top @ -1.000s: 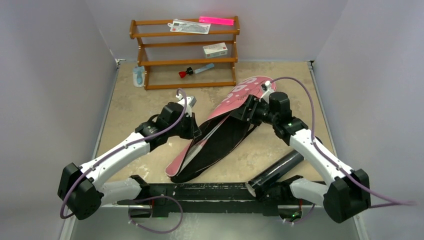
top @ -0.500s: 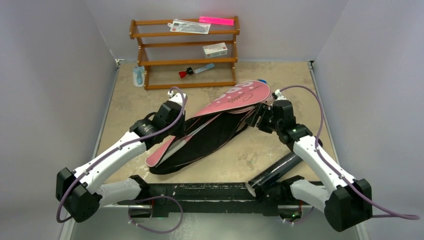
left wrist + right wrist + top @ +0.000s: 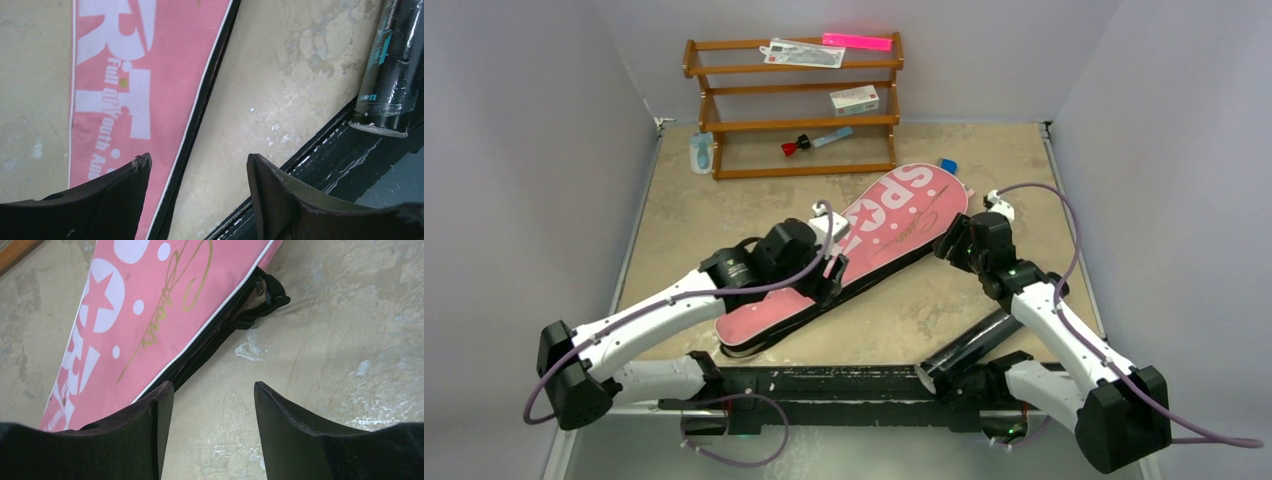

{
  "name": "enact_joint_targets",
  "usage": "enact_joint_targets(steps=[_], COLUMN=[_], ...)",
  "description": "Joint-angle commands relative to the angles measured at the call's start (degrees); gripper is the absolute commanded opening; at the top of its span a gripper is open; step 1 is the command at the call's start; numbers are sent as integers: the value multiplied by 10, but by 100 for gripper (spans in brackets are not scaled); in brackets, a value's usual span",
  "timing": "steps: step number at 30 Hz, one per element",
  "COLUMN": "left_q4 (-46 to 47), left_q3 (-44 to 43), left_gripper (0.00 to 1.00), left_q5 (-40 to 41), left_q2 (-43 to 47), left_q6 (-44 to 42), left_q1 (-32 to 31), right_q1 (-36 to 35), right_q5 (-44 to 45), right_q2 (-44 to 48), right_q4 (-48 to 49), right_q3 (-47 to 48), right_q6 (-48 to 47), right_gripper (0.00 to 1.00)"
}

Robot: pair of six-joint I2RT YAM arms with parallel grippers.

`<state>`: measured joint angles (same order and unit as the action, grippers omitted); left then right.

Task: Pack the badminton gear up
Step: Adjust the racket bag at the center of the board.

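Observation:
The pink "SPORT" racket bag (image 3: pixel 864 245) lies flat and slantwise across the table, its flap down. My left gripper (image 3: pixel 826 280) hovers open over the bag's near edge. In the left wrist view the gripper (image 3: pixel 197 162) holds nothing: one finger stands over the pink bag (image 3: pixel 125 75), the other over bare table. My right gripper (image 3: pixel 946 245) is open beside the bag's wide end. Seen from the right wrist, that gripper (image 3: pixel 210 390) is empty, with the bag (image 3: pixel 150 300) and its black zipper strap (image 3: pixel 267 295) just ahead. The long black tube (image 3: pixel 979 340) lies at the near right.
A wooden rack (image 3: pixel 794 100) stands at the back with a white box (image 3: pixel 854 100), a red-capped blue tool (image 3: pixel 814 142) and flat packets on it. A small blue object (image 3: pixel 947 165) lies behind the bag. The black base rail (image 3: pixel 320 165) runs along the near edge.
The bag's raised flap has come down and the bag now lies flat and shut. My left gripper let go, opened and moved right. My right gripper drew back to the bag's edge.

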<state>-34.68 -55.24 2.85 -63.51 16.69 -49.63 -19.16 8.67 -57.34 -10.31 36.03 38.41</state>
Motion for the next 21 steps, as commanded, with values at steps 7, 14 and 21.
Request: enact_joint_targets(steps=[7, 14, 21], left_q4=[109, 193, 184], left_q3=[-79, -118, -184], left_gripper=[70, 81, 83], left_q5=[155, 222, 348], left_q2=[-197, -336, -452], left_q6=[-39, -137, -192], left_q1=[-130, -135, -150], right_q1=[1, 2, 1], right_q5=[62, 56, 55], right_q2=[25, 100, 204], right_q4=[-15, -23, -58], right_q3=[15, -9, -18], right_q6=[-10, -27, -36], right_gripper=[61, 61, 62])
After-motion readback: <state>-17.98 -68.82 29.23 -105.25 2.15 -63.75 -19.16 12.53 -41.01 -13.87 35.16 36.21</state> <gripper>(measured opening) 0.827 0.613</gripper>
